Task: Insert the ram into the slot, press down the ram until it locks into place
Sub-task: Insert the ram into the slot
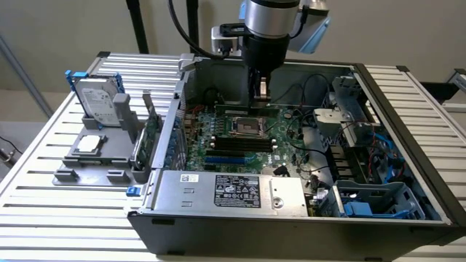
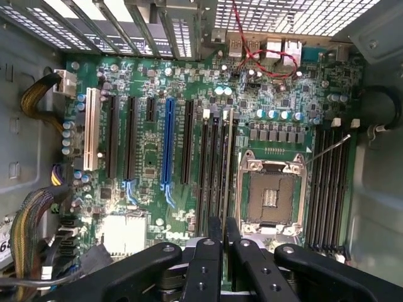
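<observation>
The pincer (image 1: pixel 262 97) is down inside the open computer case (image 1: pixel 291 240). In the exterior view it sits at about 12 o'clock of the processor socket (image 1: pixel 244 126). It pinches the ram (image 2: pixel 225 163), which the wrist view shows edge-on between the fingertips, running lengthwise over a bank of long black sockets just beside the processor socket. The slot (image 2: pixel 216 163) meant for it looks to be one right by the stick, but I cannot tell which, nor whether the stick touches it yet.

I judge this to be the insertion step. Seating calls for the stick's edge held square along the slot and a straight downward push.

Room is tight. The processor socket's metal frame flanks one side, the case's rear wall stands close at 12 o'clock, and a drive cage (image 1: pixel 350 103) sits at 3 o'clock. Overhead is open.
</observation>
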`<state>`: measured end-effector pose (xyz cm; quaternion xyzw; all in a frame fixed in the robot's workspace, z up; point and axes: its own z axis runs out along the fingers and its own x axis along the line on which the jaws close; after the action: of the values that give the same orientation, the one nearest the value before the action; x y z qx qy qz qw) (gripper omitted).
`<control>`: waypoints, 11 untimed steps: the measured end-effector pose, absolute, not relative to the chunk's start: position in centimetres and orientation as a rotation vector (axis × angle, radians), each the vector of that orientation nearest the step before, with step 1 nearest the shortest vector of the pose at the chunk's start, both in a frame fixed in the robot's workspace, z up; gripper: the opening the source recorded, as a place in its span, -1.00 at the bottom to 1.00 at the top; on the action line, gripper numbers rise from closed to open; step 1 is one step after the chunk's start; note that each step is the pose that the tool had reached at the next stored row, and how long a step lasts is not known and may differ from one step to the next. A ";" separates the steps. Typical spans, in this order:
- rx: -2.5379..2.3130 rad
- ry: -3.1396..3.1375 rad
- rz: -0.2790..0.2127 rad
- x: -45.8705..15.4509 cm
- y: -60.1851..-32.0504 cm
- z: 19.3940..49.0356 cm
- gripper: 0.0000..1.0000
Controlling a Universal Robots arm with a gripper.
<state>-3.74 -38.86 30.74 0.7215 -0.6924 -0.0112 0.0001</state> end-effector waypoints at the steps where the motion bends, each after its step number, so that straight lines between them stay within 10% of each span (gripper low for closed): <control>1: 2.267 -2.175 -0.035 -3.7 -38.9 30.6 -0.73; 11: 2.273 -2.175 -0.027 -3.7 -38.9 28.8 -0.73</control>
<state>-3.74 -38.94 28.82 0.7226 -0.6913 -0.0086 -0.0024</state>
